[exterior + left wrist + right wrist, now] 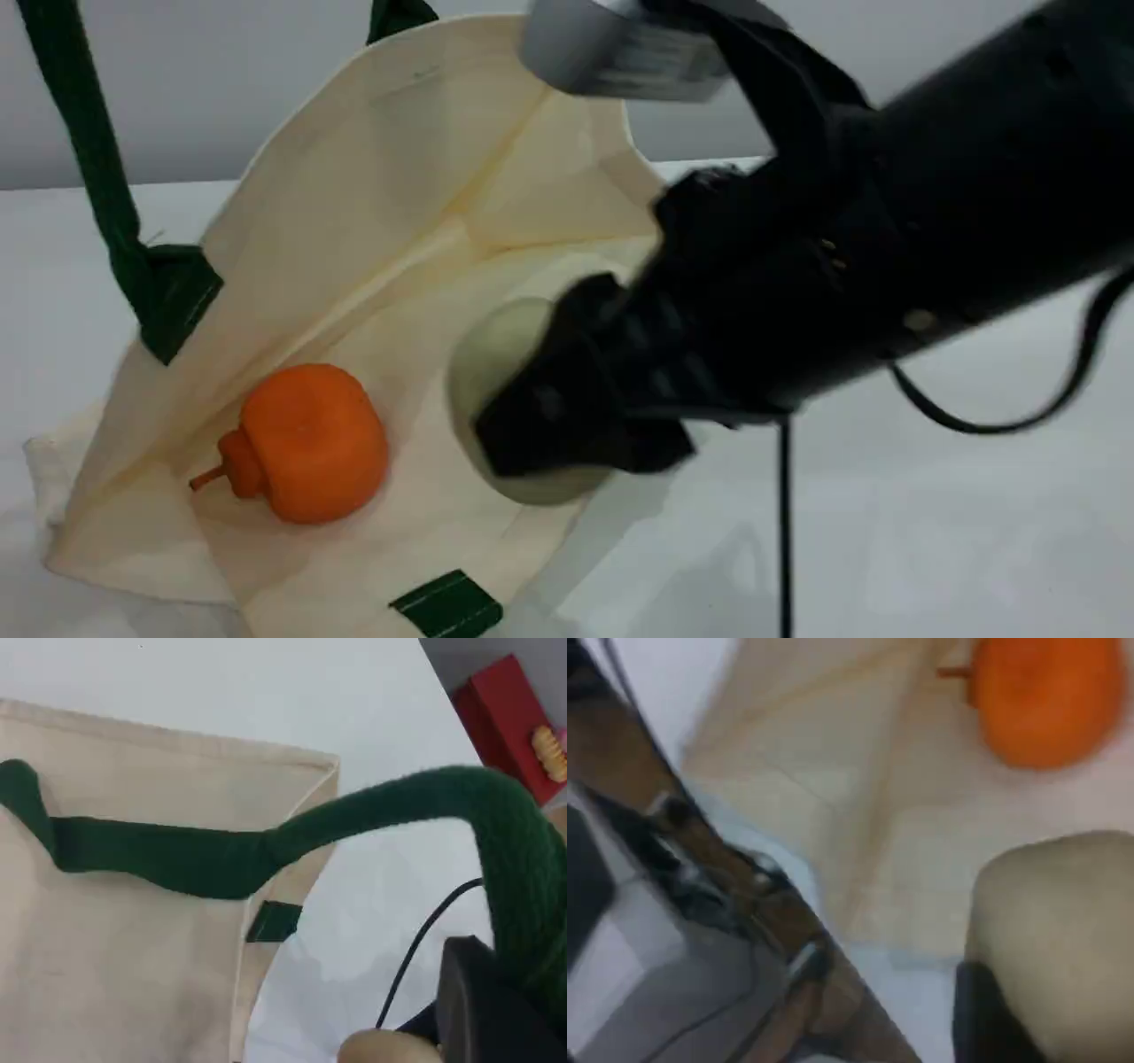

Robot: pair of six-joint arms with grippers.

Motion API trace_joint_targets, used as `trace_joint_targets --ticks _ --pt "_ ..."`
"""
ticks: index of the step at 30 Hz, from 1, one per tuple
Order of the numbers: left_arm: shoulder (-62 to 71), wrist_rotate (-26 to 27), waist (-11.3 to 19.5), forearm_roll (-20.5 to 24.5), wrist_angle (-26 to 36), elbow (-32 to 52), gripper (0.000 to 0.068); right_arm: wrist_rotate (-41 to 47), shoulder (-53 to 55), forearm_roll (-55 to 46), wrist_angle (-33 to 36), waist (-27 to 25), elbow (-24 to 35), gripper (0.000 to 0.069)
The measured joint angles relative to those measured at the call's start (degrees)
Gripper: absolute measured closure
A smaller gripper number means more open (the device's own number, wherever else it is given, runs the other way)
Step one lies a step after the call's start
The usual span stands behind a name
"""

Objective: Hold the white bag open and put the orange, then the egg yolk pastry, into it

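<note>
one table [886, 532] and on it one white bag [372, 177], only the one. the bag has a dark green strap handle [84, 151], one end rising at the left and one just peeking in at the top edge. from the scene view i count two green stitched patches [177, 297], one at the foot of the left end and one on the near rim. one orange [310, 443]. one egg yolk pastry [496, 354]. one black robot arm [930, 204] in sight. two stretches of black cable [1019, 416]; whether one cord or two, i cannot tell. one red box [505, 718].
</note>
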Motion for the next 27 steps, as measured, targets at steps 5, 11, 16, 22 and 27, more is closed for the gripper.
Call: trace_joint_targets --ticks 5,11,16,22,27 --pt "0.0 -0.1 0.0 -0.6 0.0 0.0 0.0610 0.0 4.2 0.3 -1.8 0.0 -5.1 0.0423" --pt "0.0 -0.1 0.0 -1.1 0.0 0.0 0.0610 1.4 10.5 0.3 -1.6 0.0 -10.9 0.0423" --pt "0.0 -0.1 0.0 -1.1 0.0 0.0 0.0610 1.4 15.0 0.4 -3.0 0.0 -15.6 0.0423" --pt "0.0 -0.1 0.0 -1.1 0.0 0.0 0.0610 2.4 20.0 0.5 -4.1 0.0 -20.4 0.0423" --pt "0.0 -0.1 0.0 -1.1 -0.1 0.0 0.0610 4.0 24.1 0.5 -4.1 0.1 -23.9 0.0426"
